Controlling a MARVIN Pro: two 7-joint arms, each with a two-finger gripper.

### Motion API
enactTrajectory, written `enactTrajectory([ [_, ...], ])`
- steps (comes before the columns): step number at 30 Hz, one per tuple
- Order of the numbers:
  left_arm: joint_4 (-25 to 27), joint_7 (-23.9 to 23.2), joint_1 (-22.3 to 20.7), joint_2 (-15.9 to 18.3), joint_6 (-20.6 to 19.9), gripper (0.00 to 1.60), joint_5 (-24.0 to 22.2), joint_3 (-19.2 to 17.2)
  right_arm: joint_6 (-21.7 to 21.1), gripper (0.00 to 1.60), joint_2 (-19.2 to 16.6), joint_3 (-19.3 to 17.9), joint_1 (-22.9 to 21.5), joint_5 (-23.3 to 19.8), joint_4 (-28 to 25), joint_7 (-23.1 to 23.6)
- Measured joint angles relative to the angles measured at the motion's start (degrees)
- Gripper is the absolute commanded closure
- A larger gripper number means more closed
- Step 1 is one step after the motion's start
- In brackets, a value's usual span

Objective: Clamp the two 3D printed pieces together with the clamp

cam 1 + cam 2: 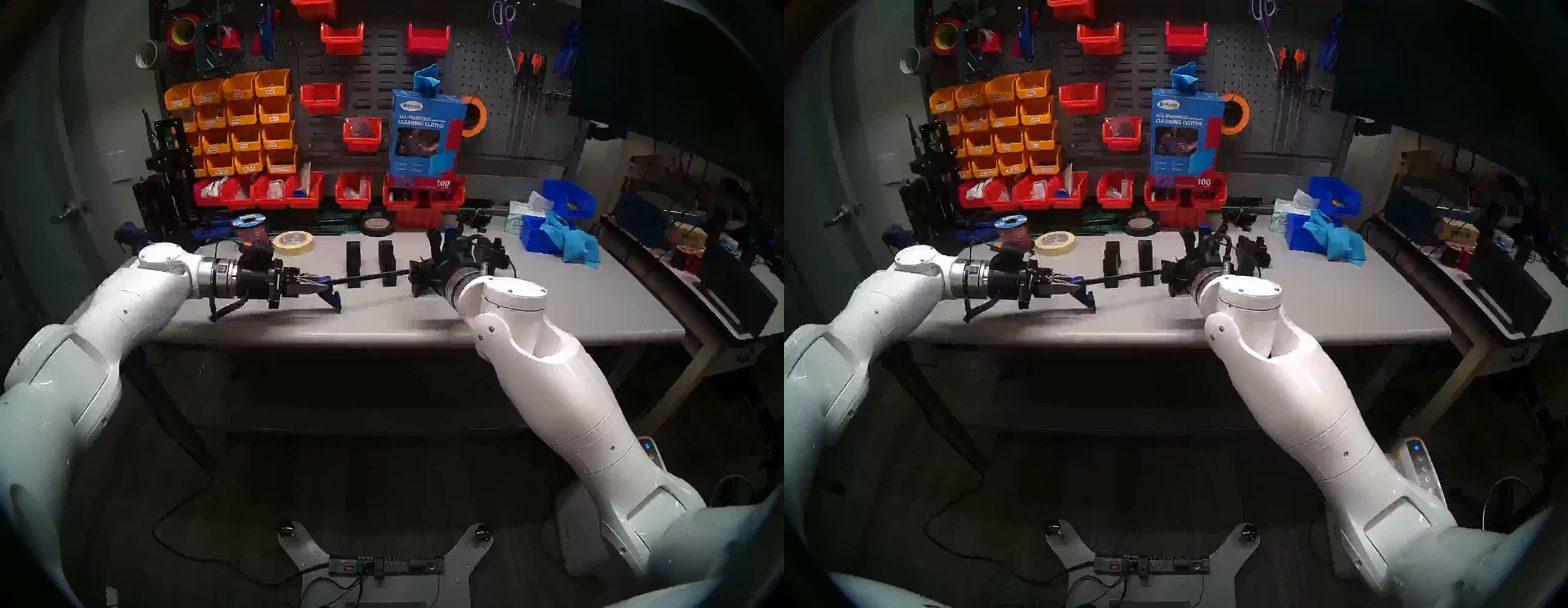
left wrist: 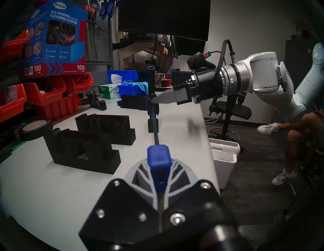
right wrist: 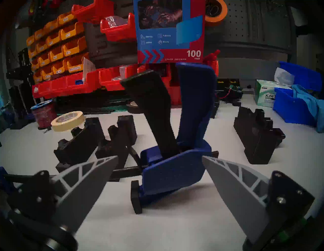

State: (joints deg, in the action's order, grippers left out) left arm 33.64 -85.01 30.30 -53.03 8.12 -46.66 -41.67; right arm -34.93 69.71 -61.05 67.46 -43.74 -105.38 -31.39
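grey workbench (image 1: 551, 305) is carrying the two 3d printed pieces (image 1: 369, 261), standing apart mid-table. left gripper (image 2: 158, 168) is pinching the clamp (image 3: 171, 168) by its fixed-jaw end, bar hovering level; right gripper (image 3: 159, 175) is gaping around its handle body. a skewed squeeze risks twisting the bar into the blocks.

right gripper (image 1: 424, 271) open around clamp (image 1: 369, 278) handle; cloth box (image 3: 171, 31) top cut off

Both head views look down from above the grey worktable's (image 1: 424, 322) near edge toward the pegboard. The left wrist view looks rightward along that edge; the right wrist view faces the pegboard, low and close. All share the tabletop.
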Motion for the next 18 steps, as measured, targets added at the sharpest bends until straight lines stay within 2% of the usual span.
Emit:
enactTrajectory([
  [10, 0.0, 0.0, 0.0, 0.0, 0.0, 1.60, 0.0, 0.0, 0.0, 0.00, -0.9, -0.1, -0.5, 0.2, 0.0, 1.5],
  [18, 0.0, 0.0, 0.0, 0.0, 0.0, 1.60, 0.0, 0.0, 0.6, 0.00, -1.6, 1.2, -2.4, 1.0, 3.4, 4.2],
])
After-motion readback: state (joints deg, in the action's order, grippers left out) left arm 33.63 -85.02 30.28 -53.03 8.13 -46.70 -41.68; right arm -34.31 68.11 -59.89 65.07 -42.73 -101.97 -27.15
